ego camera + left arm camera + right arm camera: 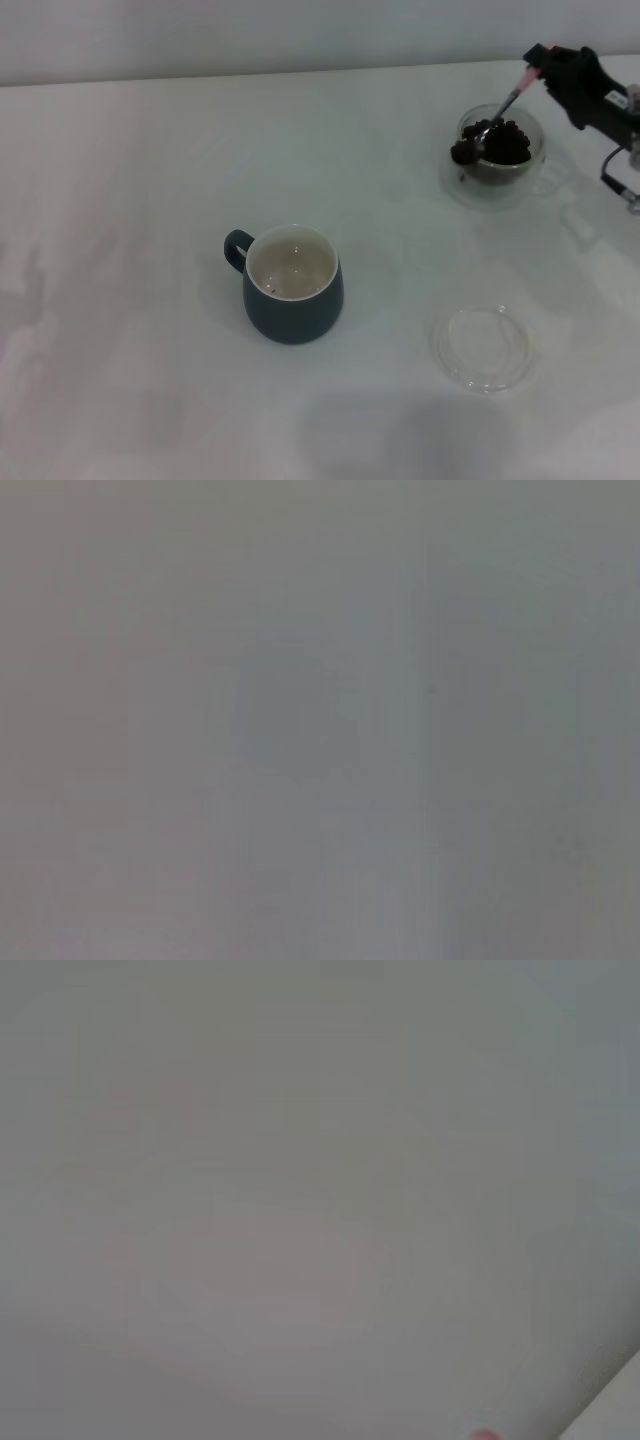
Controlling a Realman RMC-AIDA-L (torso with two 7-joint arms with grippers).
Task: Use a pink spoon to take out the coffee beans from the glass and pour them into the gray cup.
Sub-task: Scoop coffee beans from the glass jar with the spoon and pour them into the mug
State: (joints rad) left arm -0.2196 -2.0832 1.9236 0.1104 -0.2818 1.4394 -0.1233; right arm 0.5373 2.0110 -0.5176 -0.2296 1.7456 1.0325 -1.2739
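Upper right of the head view: right end effector clamped on the pale handle of the pink spoon, bowl loaded with coffee beans at the glass. Loose, light, prone to rolling off; best carried level to the gray cup, centre. Left end effector out of view.

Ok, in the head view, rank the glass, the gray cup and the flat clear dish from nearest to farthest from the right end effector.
The right end effector holds the pink spoon at the far right of the table.
1. The glass: just below it, spoon bowl at the coffee beans.
2. The flat clear dish: nearer the robot, right of centre.
3. The gray cup: centre, farthest to the left.
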